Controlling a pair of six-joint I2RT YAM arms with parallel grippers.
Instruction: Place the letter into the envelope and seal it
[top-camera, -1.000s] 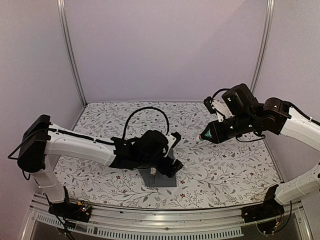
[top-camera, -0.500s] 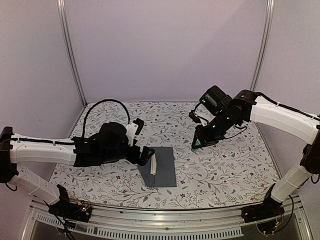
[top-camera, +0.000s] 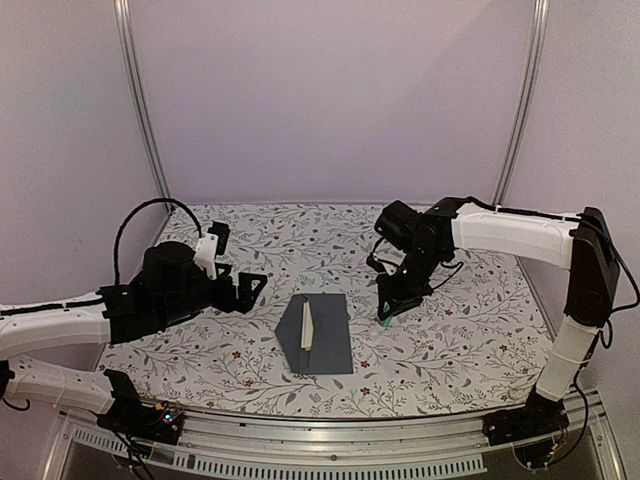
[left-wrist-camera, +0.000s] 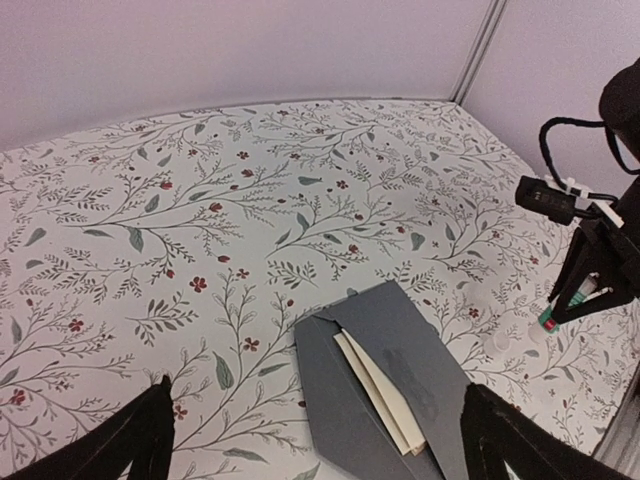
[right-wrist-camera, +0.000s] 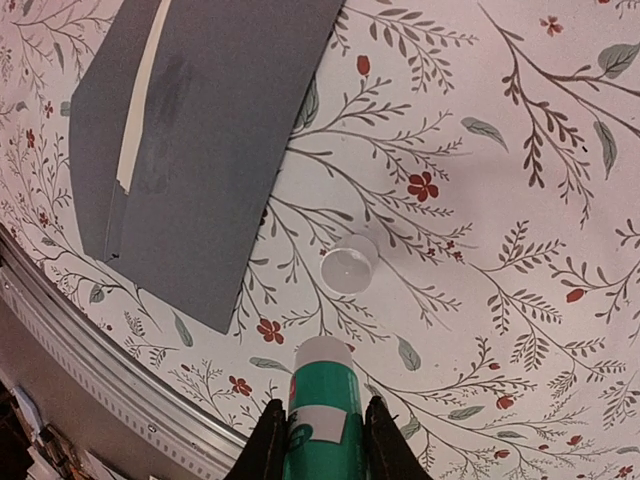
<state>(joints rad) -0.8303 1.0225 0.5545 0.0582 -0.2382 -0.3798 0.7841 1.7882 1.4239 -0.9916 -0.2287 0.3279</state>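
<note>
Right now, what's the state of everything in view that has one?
envelope: flap open, unsealed, lying flat
letter: inside the envelope, one edge showing
teal-white tube: cap off, held tip down
clear cap: loose on the tablecloth, apart from the envelope
left gripper: open, empty
right gripper: shut on the tube

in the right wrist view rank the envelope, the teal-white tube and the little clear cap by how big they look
1. envelope, clearly the largest
2. teal-white tube, but it sits right at the lens, so its lead over the cap is unsure
3. clear cap
</note>
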